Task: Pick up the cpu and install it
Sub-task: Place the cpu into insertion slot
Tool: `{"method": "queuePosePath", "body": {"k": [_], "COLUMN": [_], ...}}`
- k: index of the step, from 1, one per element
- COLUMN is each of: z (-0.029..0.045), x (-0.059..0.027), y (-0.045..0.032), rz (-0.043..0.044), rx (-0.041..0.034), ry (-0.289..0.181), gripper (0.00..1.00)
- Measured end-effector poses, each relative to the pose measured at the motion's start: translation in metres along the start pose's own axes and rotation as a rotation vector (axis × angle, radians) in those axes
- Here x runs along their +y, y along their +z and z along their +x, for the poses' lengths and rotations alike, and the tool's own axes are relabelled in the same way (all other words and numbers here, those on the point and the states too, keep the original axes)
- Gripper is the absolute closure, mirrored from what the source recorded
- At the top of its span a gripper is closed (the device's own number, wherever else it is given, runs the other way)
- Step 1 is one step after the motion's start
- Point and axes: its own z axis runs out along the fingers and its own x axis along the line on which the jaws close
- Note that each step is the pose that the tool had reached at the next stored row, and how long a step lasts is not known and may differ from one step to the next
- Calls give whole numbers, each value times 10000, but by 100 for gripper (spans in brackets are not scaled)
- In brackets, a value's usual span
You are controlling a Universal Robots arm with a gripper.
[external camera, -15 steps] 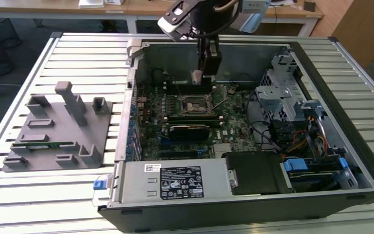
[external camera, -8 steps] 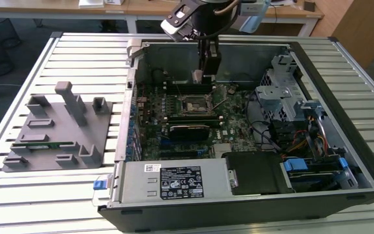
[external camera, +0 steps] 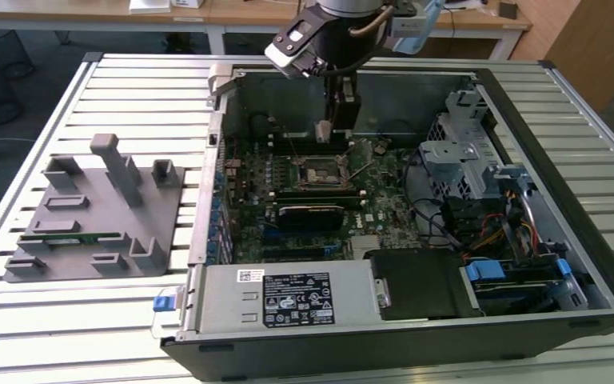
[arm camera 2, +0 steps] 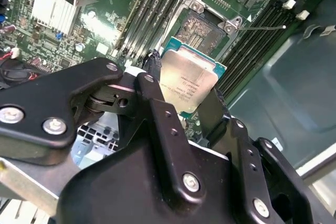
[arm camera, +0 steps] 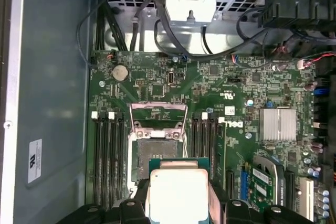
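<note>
Clamping the cpu (arm camera 2: pixel 189 85) between them, the fingers (arm camera 2: pixel 157 114) hold it above the motherboard (arm camera: pixel 236 77).

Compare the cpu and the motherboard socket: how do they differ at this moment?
The cpu is clamped between the fingers above the motherboard; the socket sits fixed on it. The cpu shows a pale silvery metal top; the socket is a dark recess with a metal frame. The cpu is not seated; the socket is empty. Both are square, of similar outline.
</note>
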Motion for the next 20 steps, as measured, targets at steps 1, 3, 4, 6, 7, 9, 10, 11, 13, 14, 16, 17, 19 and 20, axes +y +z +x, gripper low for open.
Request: {"method": "queuePosePath", "body": {"k": [1, 3, 4, 6, 7, 9, 10, 11, 13, 14, 16, 17, 19, 20], "z": [1, 3, 3, 5, 6, 7, 8, 9, 11, 11, 13, 13, 15, 16], "x": [0, -1, -1, -2, -2, -3, -4, -4, -5, -5, -6, -6, -7, -8], "y": [18, 55, 73, 109, 127, 165, 182, 200, 237, 254, 292, 310, 346, 364], "rz": [-2, -5, -6, -7, -7, -7, -6, -6, -7, -7, -7, -6, -7, -6], "rx": [1, 5, 5, 5, 4, 5, 4, 3, 5, 5, 4, 4, 5, 4], "ry": [-27, -112, -133, -138, -138, -138, -139, -139, -139, -139, -139, -139, -139, -139], "gripper": [47, 47, 47, 47, 47, 47, 47, 47, 47, 47, 47, 47, 47, 47]}}
